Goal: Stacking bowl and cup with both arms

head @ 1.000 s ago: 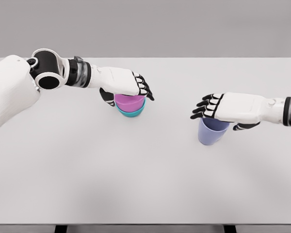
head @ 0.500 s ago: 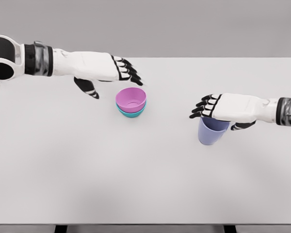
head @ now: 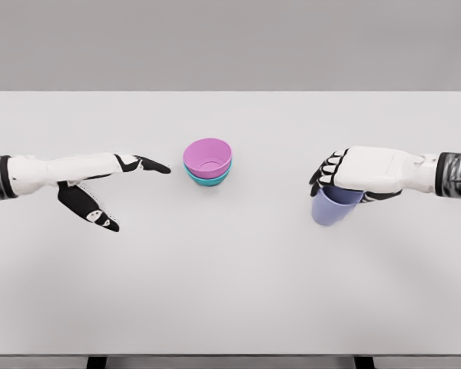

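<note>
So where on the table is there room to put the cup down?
Lots of bare table in front, and between the stacked bowls and the cup. The back strip is bare too. It is crowded by the left hand and under the right hand.

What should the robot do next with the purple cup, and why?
Probably lift the purple cup and carry it toward the pink bowl. The right hand is curled over the cup's rim, the pink bowl already sits in the teal bowl, and the left hand is open, off to the side.
</note>
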Controlling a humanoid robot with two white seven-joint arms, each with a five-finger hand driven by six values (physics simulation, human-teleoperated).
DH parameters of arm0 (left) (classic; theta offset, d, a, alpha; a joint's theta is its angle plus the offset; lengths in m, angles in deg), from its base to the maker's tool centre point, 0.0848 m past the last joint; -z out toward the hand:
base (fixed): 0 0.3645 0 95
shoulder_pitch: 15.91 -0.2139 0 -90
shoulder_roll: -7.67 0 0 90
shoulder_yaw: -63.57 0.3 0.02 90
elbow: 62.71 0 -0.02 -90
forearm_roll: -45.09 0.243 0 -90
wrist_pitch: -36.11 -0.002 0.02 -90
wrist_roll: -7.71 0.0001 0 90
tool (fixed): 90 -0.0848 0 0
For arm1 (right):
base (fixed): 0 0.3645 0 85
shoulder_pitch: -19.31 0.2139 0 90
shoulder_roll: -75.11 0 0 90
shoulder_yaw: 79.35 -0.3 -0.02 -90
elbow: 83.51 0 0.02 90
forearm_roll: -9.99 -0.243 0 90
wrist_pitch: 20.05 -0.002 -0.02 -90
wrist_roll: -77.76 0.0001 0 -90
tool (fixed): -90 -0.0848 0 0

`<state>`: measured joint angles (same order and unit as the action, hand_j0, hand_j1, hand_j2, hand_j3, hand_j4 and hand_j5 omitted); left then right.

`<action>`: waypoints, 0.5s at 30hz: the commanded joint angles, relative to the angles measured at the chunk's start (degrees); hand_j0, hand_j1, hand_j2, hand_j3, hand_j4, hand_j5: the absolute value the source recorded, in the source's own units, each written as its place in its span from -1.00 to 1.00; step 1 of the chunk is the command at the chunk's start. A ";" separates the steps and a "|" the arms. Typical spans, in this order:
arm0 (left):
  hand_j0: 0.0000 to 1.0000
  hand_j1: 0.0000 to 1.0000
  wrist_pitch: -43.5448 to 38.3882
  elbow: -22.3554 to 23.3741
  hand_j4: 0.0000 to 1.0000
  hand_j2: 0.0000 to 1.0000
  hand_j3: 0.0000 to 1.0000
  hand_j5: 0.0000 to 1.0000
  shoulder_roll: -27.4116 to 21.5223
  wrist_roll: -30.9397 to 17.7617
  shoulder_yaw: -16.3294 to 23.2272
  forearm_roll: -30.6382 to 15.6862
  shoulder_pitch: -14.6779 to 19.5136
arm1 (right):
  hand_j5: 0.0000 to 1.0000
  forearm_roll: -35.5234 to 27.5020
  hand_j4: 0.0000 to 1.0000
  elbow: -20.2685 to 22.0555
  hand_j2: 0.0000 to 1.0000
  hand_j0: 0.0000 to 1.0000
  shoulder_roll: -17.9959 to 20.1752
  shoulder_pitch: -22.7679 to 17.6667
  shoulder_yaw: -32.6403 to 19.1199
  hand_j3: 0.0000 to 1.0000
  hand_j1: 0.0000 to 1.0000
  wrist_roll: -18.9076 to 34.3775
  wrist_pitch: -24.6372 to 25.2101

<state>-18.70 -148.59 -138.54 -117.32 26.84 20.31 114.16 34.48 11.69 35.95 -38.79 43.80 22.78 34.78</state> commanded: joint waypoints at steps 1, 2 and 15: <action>1.00 1.00 -0.19 0.01 1.00 1.00 1.00 1.00 -1.44 0.03 -0.36 -4.31 0.00 | 0.10 -0.49 0.10 0.07 0.10 0.10 -0.13 0.00 -0.10 0.10 0.10 -0.02 0.17; 1.00 1.00 -0.19 0.10 1.00 1.00 1.00 1.00 -1.53 0.03 -0.45 -5.54 -1.23 | 0.10 -0.67 0.10 0.07 0.10 0.10 -0.39 0.09 -0.19 0.10 0.10 -0.02 0.17; 1.00 1.00 -0.19 3.44 1.00 1.00 1.00 1.00 -1.09 0.03 -10.82 -12.57 -9.40 | 0.10 -1.81 0.10 -3.70 0.10 0.10 -9.44 5.45 -2.92 0.10 0.10 -0.02 0.17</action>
<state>-18.78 -145.58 -139.60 -117.30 16.40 9.75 104.76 33.06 9.22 28.24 -32.82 41.30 22.76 34.80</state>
